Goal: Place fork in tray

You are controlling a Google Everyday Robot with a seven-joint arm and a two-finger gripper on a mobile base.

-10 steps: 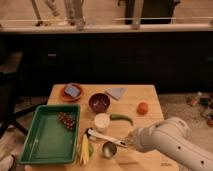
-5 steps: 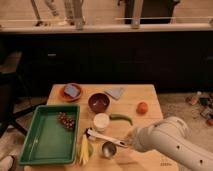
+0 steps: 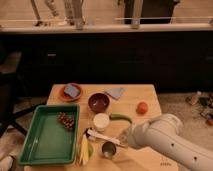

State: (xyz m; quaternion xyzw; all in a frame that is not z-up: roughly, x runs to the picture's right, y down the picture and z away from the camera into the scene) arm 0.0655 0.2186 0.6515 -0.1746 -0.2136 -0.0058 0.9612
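Note:
The green tray (image 3: pixel 40 142) lies at the table's left front with a bunch of grapes (image 3: pixel 66 120) in its far right corner. My gripper (image 3: pixel 123 140) reaches in from the lower right on the white arm. It is well above the table's front middle, right of the tray. It is shut, at the near end of a white-handled utensil (image 3: pixel 104 136) with a dark tip. The fork cannot be made out; it may be hidden under the gripper.
A metal cup (image 3: pixel 108 149) and a banana (image 3: pixel 84 148) sit by the tray's right rim. Behind them stand a white cup (image 3: pixel 101 121), a green pepper (image 3: pixel 120 118), a dark bowl (image 3: pixel 98 102), an orange fruit (image 3: pixel 142 107), a grey cloth (image 3: pixel 116 92) and an orange plate (image 3: pixel 71 92).

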